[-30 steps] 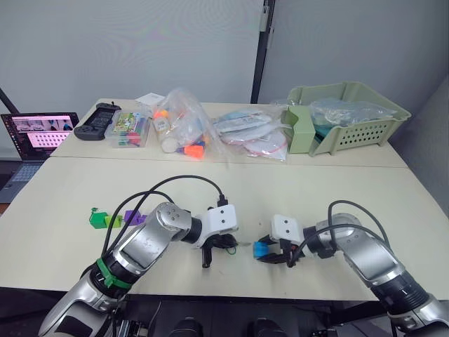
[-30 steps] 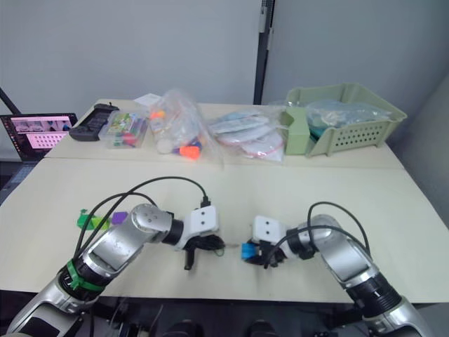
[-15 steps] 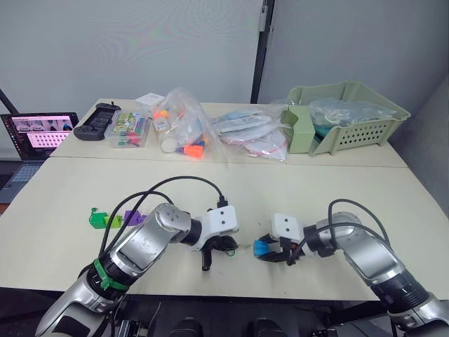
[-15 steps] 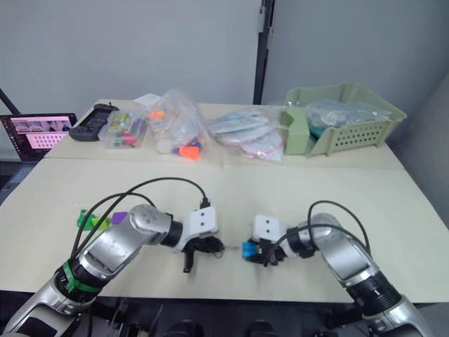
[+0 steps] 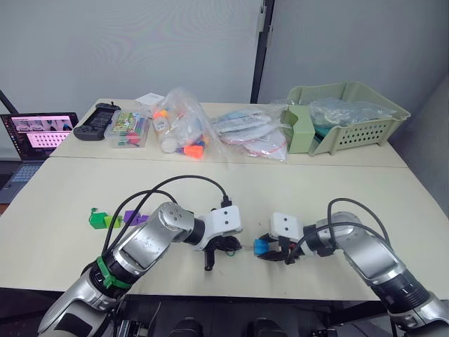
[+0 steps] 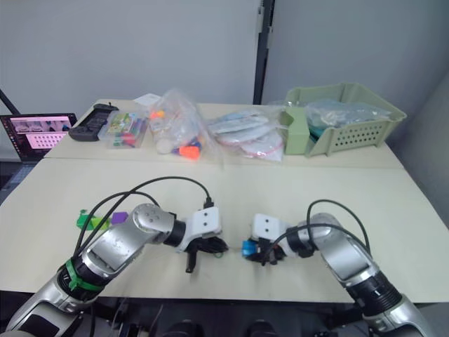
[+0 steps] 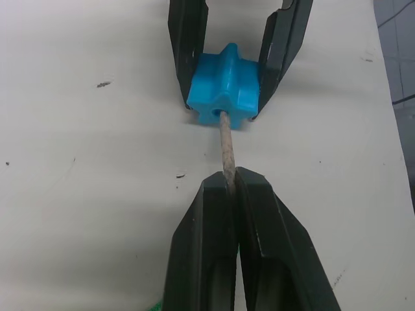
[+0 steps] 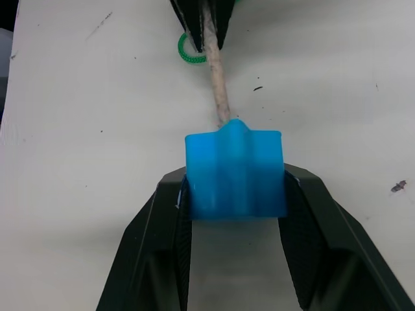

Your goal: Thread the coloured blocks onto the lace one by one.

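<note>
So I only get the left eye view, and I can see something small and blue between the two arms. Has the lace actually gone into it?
Observer: Yes. In the left wrist view the stiff tip of the lace goes into the hole in the blue block.
Operator: What stops the block from sliding away?
Observer: The right jaws are shut on it, one finger pressed against each side.
Operator: And what holds the lace?
Observer: The left jaws are pinched shut on the tip, a little short of the block.
</note>
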Robot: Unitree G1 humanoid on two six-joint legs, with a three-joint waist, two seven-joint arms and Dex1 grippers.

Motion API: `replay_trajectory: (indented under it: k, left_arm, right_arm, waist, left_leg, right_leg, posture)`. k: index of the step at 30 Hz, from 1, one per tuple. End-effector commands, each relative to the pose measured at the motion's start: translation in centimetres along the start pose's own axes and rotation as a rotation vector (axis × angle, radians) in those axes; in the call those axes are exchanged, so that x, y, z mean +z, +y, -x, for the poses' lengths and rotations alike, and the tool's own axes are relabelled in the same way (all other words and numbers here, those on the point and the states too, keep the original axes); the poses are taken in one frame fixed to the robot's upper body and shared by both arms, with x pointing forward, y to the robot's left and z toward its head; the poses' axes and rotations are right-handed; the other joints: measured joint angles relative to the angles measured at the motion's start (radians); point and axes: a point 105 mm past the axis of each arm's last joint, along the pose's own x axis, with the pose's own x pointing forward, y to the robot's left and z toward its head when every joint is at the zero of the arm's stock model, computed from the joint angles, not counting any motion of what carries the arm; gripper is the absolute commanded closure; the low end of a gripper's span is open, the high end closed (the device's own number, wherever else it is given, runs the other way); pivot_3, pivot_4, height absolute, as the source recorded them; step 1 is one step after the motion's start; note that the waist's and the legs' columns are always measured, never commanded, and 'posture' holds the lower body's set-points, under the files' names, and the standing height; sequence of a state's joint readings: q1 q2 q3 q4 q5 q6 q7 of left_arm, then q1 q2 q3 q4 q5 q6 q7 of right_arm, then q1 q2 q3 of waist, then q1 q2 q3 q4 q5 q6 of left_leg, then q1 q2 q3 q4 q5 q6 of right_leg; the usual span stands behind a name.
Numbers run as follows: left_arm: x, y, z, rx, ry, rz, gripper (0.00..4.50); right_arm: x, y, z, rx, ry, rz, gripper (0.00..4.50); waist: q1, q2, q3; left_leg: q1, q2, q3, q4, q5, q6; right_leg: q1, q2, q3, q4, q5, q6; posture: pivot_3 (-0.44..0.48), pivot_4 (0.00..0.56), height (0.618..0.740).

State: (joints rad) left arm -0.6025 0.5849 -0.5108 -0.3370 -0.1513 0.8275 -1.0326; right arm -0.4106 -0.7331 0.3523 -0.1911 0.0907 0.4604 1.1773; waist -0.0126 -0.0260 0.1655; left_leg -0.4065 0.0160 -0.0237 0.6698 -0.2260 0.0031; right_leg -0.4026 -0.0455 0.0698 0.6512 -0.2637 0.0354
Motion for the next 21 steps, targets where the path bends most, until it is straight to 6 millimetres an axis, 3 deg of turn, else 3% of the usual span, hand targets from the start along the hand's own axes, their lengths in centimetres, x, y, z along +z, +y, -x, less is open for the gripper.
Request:
replay_trajectory:
  k: [1, 21]
  left_arm:
    - [1.0, 0.1, 0.2, 0.007, -0.022, -0.042, 4.5]
    - [1.9, -0.1, -1.0, -0.028, -0.049, -0.064, 4.5]
  right_arm:
    - [-0.5, 0.5, 0.0, 0.014, 0.028, 0.003, 3.15]
    - [0.4, 0.9, -0.5, 0.031, 0.011, 0.008, 3.15]
  waist:
    - [0.0, 0.0, 0.0]
    - [-0.001, 0.0, 0.0]
  left_leg:
    - [0.0, 0.0, 0.0, 0.0, 0.0, 0.0]
    - [0.0, 0.0, 0.0, 0.0, 0.0, 0.0]
  right_leg:
    - [0.0, 0.0, 0.0, 0.0, 0.0, 0.0]
    - [0.0, 0.0, 0.0, 0.0, 0.0, 0.0]
  posture:
    - [0.0, 0.15, 0.74]
    - [0.0, 0.15, 0.74]
